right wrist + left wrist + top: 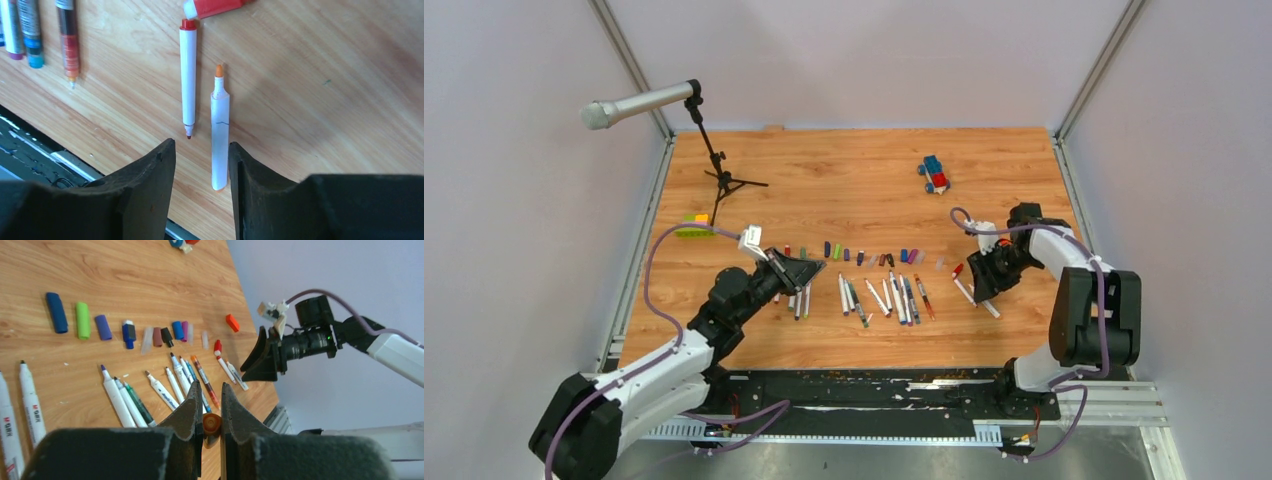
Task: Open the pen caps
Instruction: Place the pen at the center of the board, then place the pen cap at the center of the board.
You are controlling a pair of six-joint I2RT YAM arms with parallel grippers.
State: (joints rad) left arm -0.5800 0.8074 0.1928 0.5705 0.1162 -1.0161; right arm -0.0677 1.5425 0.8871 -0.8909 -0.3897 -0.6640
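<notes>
Left pincer (pixel 211 390) is clamped on an orange cap (pixel 212 426); the row of pen caps (pixel 82 320) lies ahead on the desk (pixel 100 270), nearer this arm. Right pincer (pixel 200 146) gapes, empty, the orange-tipped pen (pixel 220 125) lying lengthwise just beneath.

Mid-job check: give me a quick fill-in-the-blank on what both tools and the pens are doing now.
1. The left tool is shut on an ___ pen cap.
2. The right tool has its jaws ___ over an uncapped orange-tipped pen lying on the table.
3. The microphone stand is at the table's far ___ corner.
Missing: orange; open; left.
</notes>
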